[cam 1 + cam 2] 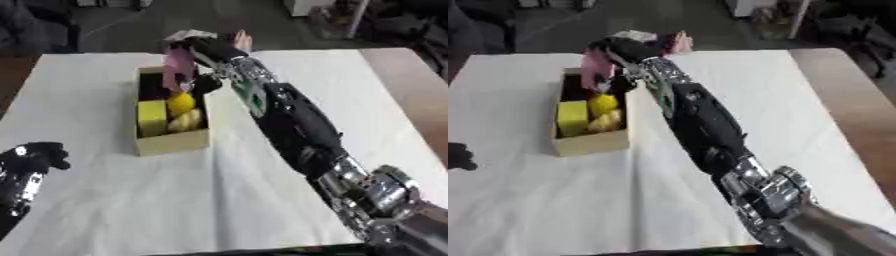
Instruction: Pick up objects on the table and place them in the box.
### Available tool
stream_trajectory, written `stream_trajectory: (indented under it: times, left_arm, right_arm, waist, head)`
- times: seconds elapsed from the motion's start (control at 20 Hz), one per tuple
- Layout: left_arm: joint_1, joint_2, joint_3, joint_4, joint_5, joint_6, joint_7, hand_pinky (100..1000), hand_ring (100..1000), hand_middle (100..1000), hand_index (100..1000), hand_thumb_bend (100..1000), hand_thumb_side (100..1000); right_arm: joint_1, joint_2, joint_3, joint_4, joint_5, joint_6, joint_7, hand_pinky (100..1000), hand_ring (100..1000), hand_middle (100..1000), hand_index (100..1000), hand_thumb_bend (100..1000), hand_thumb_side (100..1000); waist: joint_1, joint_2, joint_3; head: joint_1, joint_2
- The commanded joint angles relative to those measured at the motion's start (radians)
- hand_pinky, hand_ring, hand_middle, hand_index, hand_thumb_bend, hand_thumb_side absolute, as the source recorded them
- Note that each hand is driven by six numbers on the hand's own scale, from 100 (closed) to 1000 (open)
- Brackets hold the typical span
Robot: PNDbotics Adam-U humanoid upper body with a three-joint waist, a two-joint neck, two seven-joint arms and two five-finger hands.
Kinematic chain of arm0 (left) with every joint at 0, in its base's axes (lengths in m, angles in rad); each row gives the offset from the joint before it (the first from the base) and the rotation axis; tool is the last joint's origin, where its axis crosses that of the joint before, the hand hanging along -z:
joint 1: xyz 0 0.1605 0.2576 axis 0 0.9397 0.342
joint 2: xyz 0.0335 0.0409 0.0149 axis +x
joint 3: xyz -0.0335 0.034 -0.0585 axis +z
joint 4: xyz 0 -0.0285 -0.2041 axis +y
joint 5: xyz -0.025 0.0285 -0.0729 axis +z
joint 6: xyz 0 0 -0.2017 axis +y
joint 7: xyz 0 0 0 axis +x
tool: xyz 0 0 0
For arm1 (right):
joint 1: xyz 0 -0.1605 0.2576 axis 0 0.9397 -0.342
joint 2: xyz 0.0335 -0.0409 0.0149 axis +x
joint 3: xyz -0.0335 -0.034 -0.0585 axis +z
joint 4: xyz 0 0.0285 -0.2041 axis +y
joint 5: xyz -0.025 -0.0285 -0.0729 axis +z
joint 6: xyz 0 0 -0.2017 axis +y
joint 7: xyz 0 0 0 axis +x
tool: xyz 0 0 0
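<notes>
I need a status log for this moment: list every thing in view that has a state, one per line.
Box: open-topped, upright on the white table.
Pink object: held above the box's far end by the right hand, not yet released.
Yellow block: in the box.
Yellow rounded items: in the box, beside the block.
Right hand: shut on the pink object.
Left hand: idle at lower left, fingers curled, holding nothing.

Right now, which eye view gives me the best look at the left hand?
The left eye view. There the left hand shows at the lower left with its forearm, fingers curled and holding nothing, held above the white table. The right eye view shows only a dark sliver of it, cut off by the left edge.
</notes>
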Motion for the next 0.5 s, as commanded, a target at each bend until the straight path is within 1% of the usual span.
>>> stream_trajectory:
  times: [0.05, 0.15, 0.3, 0.5]
  left_arm:
    - [-0.013, 0.012, 0.002, -0.018, 0.004, -0.002, -0.004, 786, 616, 614, 743, 100, 696]
    - [-0.013, 0.012, 0.003, -0.018, 0.004, -0.002, -0.003, 786, 616, 614, 743, 100, 695]
    - [-0.012, 0.012, 0.004, -0.017, 0.003, -0.002, -0.002, 786, 616, 614, 743, 100, 697]
    - [-0.012, 0.011, 0.004, -0.016, 0.002, -0.002, -0.003, 787, 615, 614, 743, 100, 697]
  right_arm:
    - [-0.014, 0.001, 0.007, -0.005, 0.033, -0.011, -0.01, 794, 714, 791, 962, 100, 596]
    - [-0.009, 0.004, 0.009, -0.002, 0.056, -0.013, -0.02, 802, 738, 812, 967, 100, 621]
    - [-0.005, 0.004, 0.008, 0.001, 0.076, -0.017, -0.03, 829, 801, 879, 976, 100, 652]
    - [-0.004, -0.002, 0.006, -0.011, 0.07, -0.034, -0.035, 861, 849, 926, 990, 100, 662]
  waist:
    - [0.004, -0.01, -0.001]
    - [0.005, -0.01, -0.001]
    - [0.004, -0.01, -0.003]
    - [0.002, -0.01, -0.006]
  head:
    - [-0.003, 0.005]
    - [-0.003, 0.005]
    - [-0.002, 0.005]
    - [0.0, 0.005]
